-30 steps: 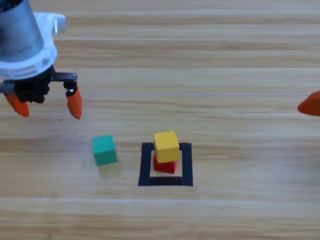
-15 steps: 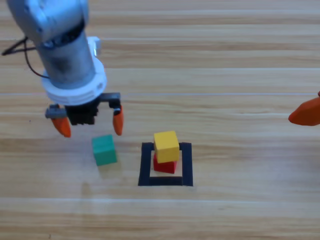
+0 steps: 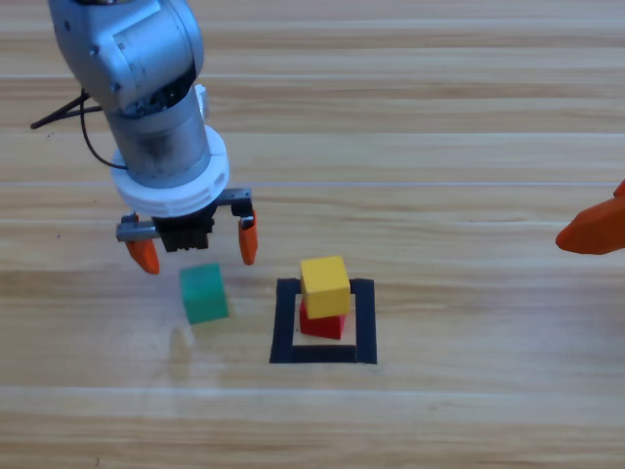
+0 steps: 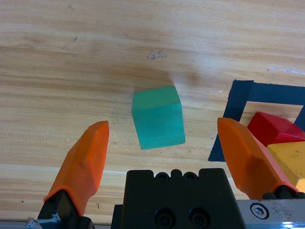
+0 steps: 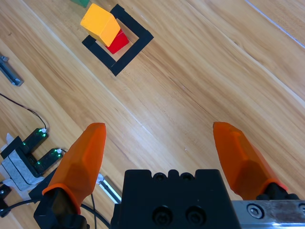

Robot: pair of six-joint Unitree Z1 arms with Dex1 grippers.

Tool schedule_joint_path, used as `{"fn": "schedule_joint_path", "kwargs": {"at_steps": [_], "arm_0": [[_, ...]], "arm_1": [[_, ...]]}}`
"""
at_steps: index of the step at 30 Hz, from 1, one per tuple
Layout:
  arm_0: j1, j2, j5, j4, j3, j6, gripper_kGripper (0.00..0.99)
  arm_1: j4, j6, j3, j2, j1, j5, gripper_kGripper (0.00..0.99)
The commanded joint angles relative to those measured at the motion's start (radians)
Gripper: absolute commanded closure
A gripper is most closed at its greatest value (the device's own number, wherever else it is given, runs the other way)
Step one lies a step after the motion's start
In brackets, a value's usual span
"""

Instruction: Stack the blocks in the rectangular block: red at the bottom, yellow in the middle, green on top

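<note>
Three cubes show from above: the green cube (image 3: 204, 293) lies alone on the table (image 3: 439, 117), just left of the tape square (image 3: 285, 322), while the yellow cube (image 3: 324, 284) sits on the red cube (image 3: 325, 322) inside that square. The left gripper (image 3: 194, 249) hangs just beyond the green cube with its jaws spread wide and nothing between them. The right gripper (image 3: 591, 231) waits at the right edge, only an orange tip showing. The green cube looks light, rigid and smooth-sided, so I judge a modest squeeze across two opposite flat faces, near mid-height, would hold it. It has no long axis; its edges sit turned a little against the tape square's sides.

Looking along the left gripper (image 4: 162, 140), the green cube (image 4: 158, 117) lies between and ahead of the two jaws, touching neither, with clear room on both sides. Its faces are slightly skewed to the jaws, so a small wrist turn would probably help them meet flat. A corner of the tape square (image 4: 238, 114), the red cube (image 4: 274, 131) and the yellow cube (image 4: 288, 162) show at the right.

Looking along the right gripper (image 5: 159, 143), the jaws stand wide apart and empty, well away from the yellow cube (image 5: 99, 23) on the red cube (image 5: 117, 41) in the tape square (image 5: 128, 47).
</note>
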Motion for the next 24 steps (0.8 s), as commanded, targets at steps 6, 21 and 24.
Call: {"fn": "schedule_joint_path", "kwargs": {"at_steps": [6, 21, 24], "arm_0": [[-0.015, 0.071, 0.000, -0.043, 0.029, -0.052, 0.025], [-0.008, 0.105, -0.014, -0.107, 0.089, -0.072, 0.042], [-0.008, 0.105, -0.016, -0.109, 0.097, -0.072, 0.106]], "arm_1": [[0.012, -0.002, 0.014, 0.071, -0.018, -0.010, 0.002], [0.009, 0.008, 0.012, 0.091, -0.018, -0.030, 0.002], [0.009, 0.008, 0.012, 0.094, -0.018, -0.030, 0.002]]}}
